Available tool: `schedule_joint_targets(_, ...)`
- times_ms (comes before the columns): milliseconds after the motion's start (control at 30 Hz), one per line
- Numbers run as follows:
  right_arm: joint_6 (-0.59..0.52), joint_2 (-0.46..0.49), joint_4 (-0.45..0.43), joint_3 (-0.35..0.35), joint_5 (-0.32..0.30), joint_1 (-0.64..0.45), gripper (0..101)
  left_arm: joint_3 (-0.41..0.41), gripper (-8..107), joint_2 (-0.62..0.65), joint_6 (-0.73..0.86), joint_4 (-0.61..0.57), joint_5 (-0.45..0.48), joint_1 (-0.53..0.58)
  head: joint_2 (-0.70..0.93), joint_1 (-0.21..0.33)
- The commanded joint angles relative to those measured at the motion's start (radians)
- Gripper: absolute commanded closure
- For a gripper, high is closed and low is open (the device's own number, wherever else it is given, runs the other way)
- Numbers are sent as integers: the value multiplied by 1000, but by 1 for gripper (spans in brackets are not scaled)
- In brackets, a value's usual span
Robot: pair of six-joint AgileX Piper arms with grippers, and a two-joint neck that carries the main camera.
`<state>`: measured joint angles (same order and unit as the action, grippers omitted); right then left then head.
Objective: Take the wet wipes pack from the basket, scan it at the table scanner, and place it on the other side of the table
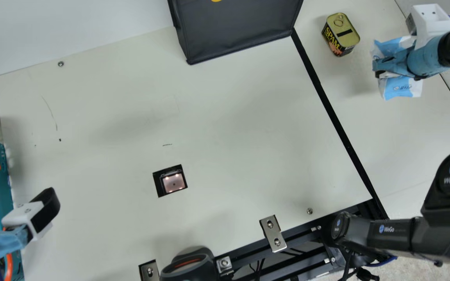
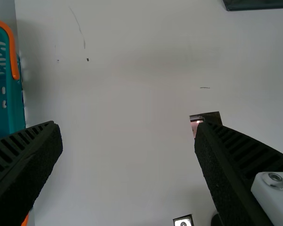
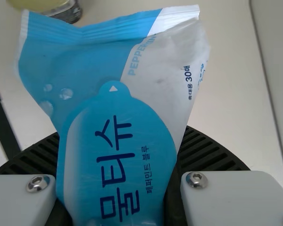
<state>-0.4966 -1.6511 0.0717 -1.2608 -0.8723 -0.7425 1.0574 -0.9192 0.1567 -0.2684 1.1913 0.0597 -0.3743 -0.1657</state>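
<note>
Wipes pk (image 3: 115,108), Korean txt (image 3: 115,156), in R jaws

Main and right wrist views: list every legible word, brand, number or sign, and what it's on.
"물티슈": wet wipes pack
"페퍼민트 블루": same pack
"휴대용 30매": same pack
"PEPPER…": same pack, rest too distorted
White triangle: same pack's tab
"SPAM": tin
"WeGo": right arm, several spots
Unreadable: pack's edge print, tin's smaller print, small print under "WeGo".
Yellow mark on black bag: cut off, can't tell.
</note>
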Motion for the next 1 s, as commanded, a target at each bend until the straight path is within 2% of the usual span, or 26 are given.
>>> schedule_joint_targets(0,-19,-43,-5,-43,-1,-10,101,0,9,0,0,0,0,0,-2,27)
schedule_joint_targets(200,-70,-145,-16,-124,5,-35,101,0,9,0,0,0,0,0,-2,27)
schedule_joint_targets(467,-167,-272,18,-218,27,-55,101,0,9,0,0,0,0,0,-2,27)
schedule_joint_targets(767,-266,-371,64,-286,35,-59,101,0,9,0,0,0,0,0,-2,27)
schedule_joint_targets(967,-293,-401,78,-301,34,-60,81,0,9,0,0,0,0,0,-2,27)
